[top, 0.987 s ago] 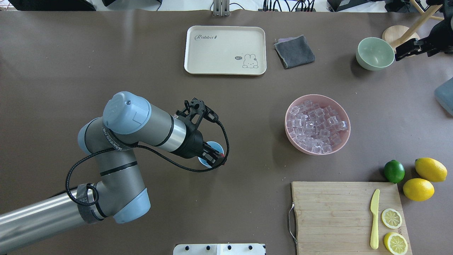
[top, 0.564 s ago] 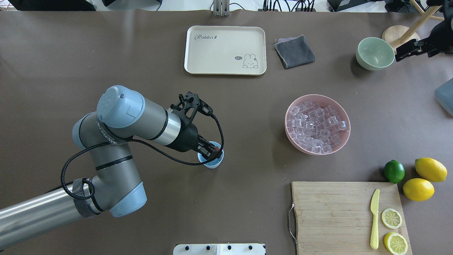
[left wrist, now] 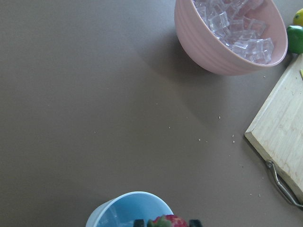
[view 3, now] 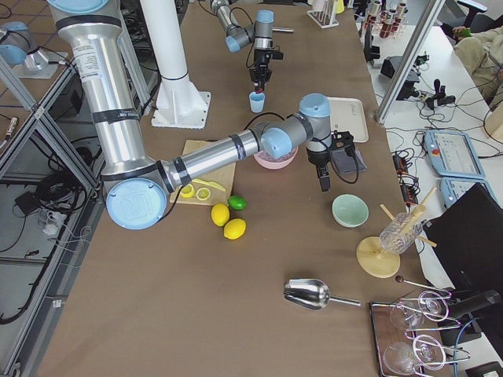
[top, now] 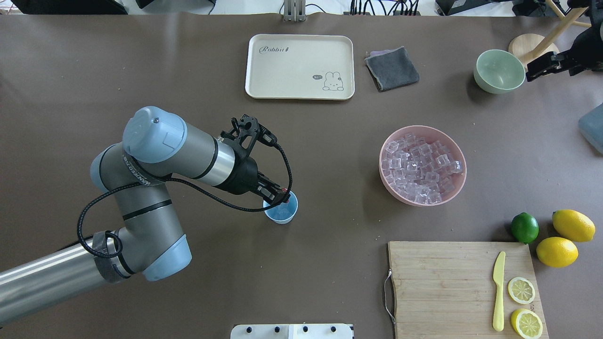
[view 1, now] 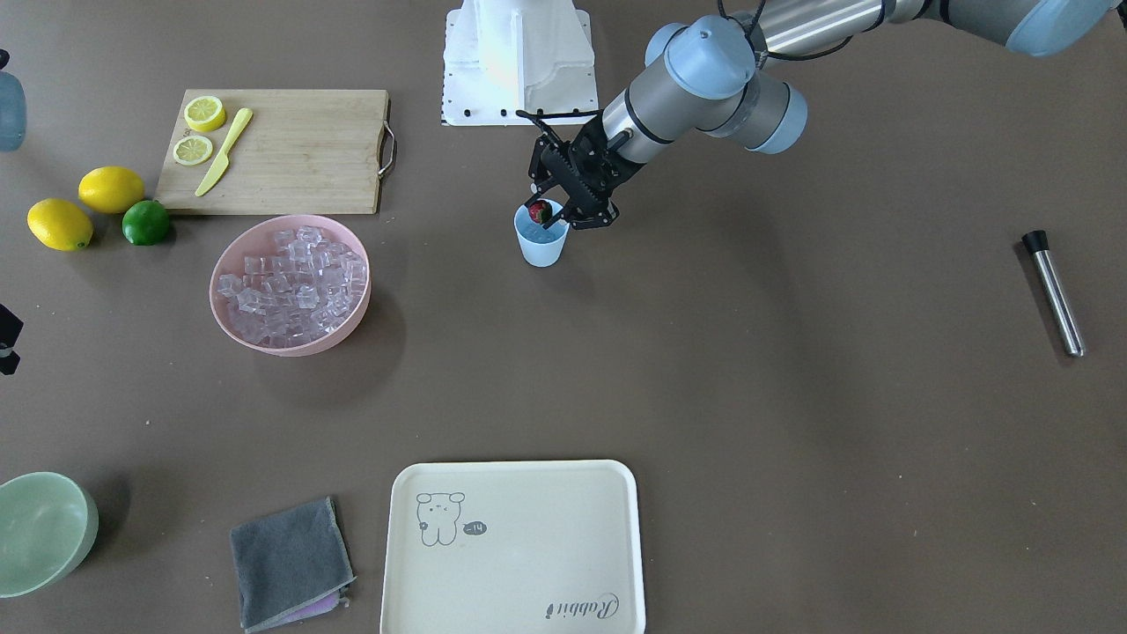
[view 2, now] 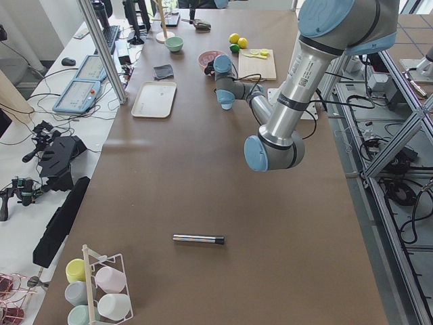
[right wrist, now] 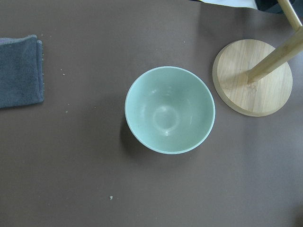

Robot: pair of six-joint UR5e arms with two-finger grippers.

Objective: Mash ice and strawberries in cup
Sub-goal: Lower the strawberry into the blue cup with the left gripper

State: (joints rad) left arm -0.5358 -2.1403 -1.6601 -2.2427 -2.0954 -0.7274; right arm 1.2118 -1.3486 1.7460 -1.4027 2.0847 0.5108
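The light blue cup point(top: 282, 213) stands at mid-table; it also shows in the front view point(view 1: 541, 245) and the left wrist view point(left wrist: 124, 211). My left gripper point(top: 281, 193) is shut on a small red strawberry point(view 1: 540, 211) and holds it just above the cup's rim; the berry also shows in the left wrist view point(left wrist: 168, 221). I cannot tell what lies inside the cup. The ice point(top: 420, 167) fills a pink bowl point(top: 389, 186) to the right. My right gripper point(top: 531, 71) is open and empty beside the pale green bowl point(top: 498, 70).
A cream tray point(top: 299, 66) and a grey cloth point(top: 392, 68) lie at the far side. A cutting board point(top: 438, 282) holds a yellow knife and lemon slices, with a lime point(top: 524, 227) and two lemons beside it. A steel rod point(view 1: 1054, 295) lies far left.
My left arm has moved a little toward the far side. The gripper with the strawberry has shifted from over the cup's middle to its far rim. The right arm has not moved.
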